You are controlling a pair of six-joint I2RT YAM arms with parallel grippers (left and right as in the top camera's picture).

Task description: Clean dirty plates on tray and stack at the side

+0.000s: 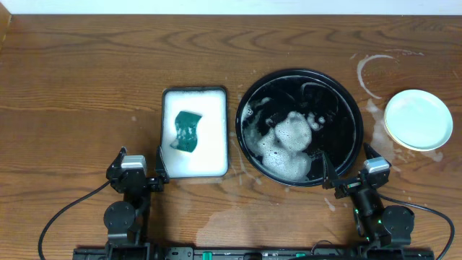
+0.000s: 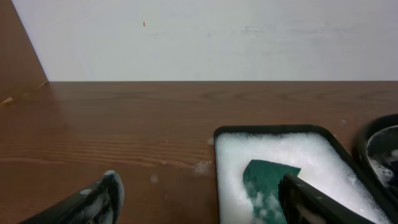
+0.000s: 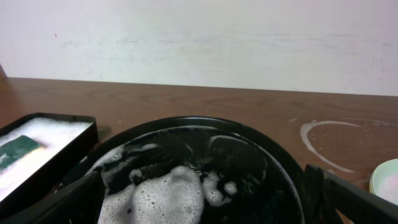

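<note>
The black round tray (image 1: 346, 97) holds only white foam (image 1: 289, 144); no plate lies in it. It also shows in the right wrist view (image 3: 249, 134). The plates (image 1: 418, 119) sit stacked on the table at the right, pale mint-white on top; their edge shows in the right wrist view (image 3: 387, 180). My left gripper (image 1: 160, 172) is open and empty at the near-left corner of the white foam tray (image 1: 216, 95). My right gripper (image 1: 345, 180) is open and empty at the black tray's near rim.
A green sponge (image 1: 188, 131) lies in the white foam tray, also seen in the left wrist view (image 2: 264, 183). Soapy water marks (image 1: 375, 68) lie on the wood beside the plates, and a wet patch (image 1: 238, 220) lies near the front edge.
</note>
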